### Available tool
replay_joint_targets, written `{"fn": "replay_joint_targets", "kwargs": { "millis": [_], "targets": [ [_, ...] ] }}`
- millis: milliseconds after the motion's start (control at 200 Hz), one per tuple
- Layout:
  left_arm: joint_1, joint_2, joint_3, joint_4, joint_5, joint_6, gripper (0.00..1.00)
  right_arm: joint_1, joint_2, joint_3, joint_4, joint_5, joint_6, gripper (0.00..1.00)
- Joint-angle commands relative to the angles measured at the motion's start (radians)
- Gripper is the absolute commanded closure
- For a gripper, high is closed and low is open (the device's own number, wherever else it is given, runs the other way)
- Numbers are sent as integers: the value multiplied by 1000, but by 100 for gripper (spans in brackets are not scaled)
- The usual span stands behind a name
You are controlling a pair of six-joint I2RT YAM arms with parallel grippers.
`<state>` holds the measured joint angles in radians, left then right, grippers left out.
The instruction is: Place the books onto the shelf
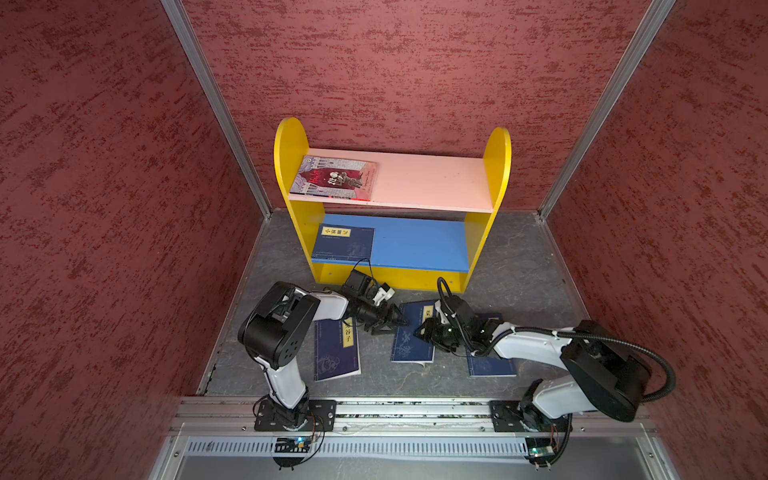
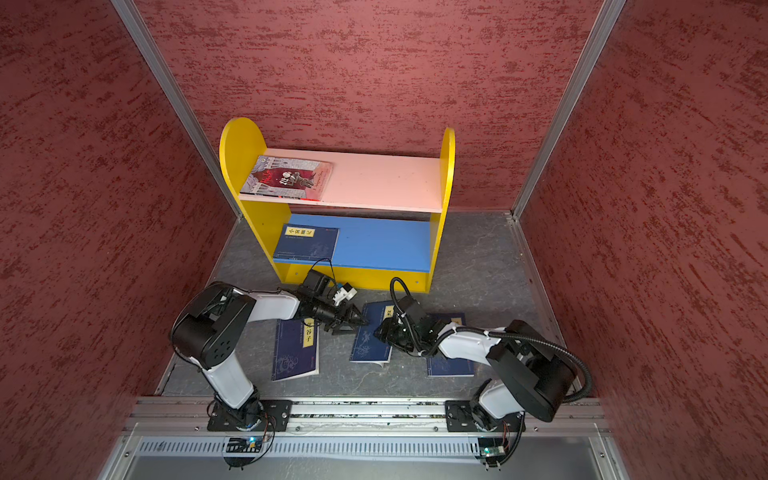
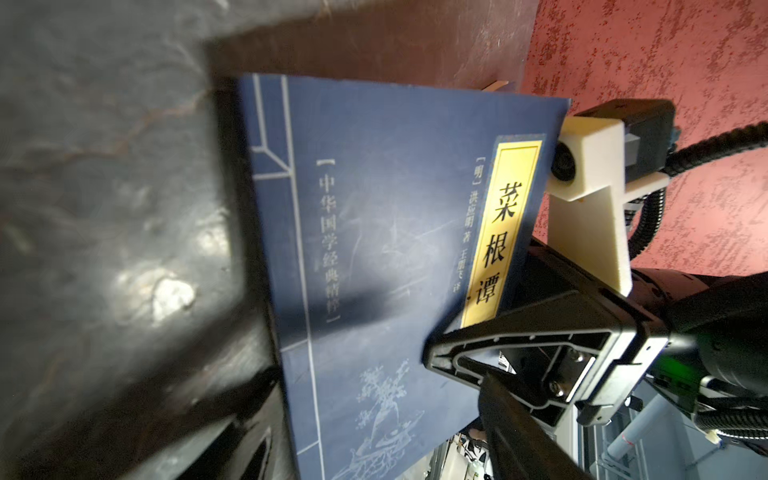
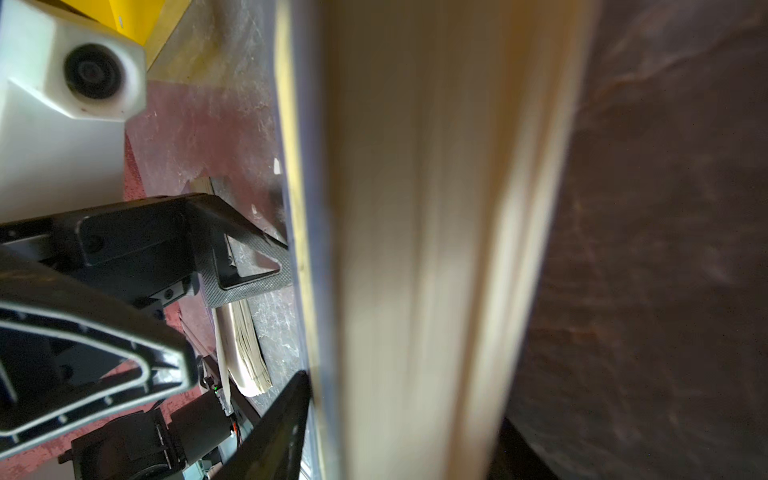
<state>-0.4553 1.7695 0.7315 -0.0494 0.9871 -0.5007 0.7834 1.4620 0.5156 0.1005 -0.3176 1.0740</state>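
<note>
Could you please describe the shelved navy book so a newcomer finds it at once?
Find the yellow-sided shelf, then its blue lower board. The navy book lies flat at its left end, the only navy one on the shelf.

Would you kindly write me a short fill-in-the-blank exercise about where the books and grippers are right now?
The red-and-grey book lies on the shelf's ____ upper board.
A navy book lies on its ____ lower board.
____ more navy books are not on the shelf.
The left gripper stands ____ beside the middle navy book, which the right gripper grips.
Missing words: pink; blue; three; open.
</note>
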Motion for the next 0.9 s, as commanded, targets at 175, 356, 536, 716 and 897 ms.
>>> {"fn": "replay_joint_targets", "kwargs": {
  "millis": [175, 356, 536, 716, 897],
  "targets": [
    [57, 44, -49, -32, -25, 7, 25, 7, -4, -80, 1, 18, 32, 54],
    [48, 38, -46, -34, -49, 4, 25, 7, -126, -114, -9, 52, 34, 69],
    [15, 57, -37, -40, -54, 9, 25, 7, -177, -124, -10, 58, 11, 77],
    [-5, 56, -25, -64, -67, 14, 25, 5, -157, -123, 2, 44, 4, 77],
    [-30, 71, 32, -196, -166, 72, 25, 1, -93, -120, 10, 38, 13, 62]
  ]
}}
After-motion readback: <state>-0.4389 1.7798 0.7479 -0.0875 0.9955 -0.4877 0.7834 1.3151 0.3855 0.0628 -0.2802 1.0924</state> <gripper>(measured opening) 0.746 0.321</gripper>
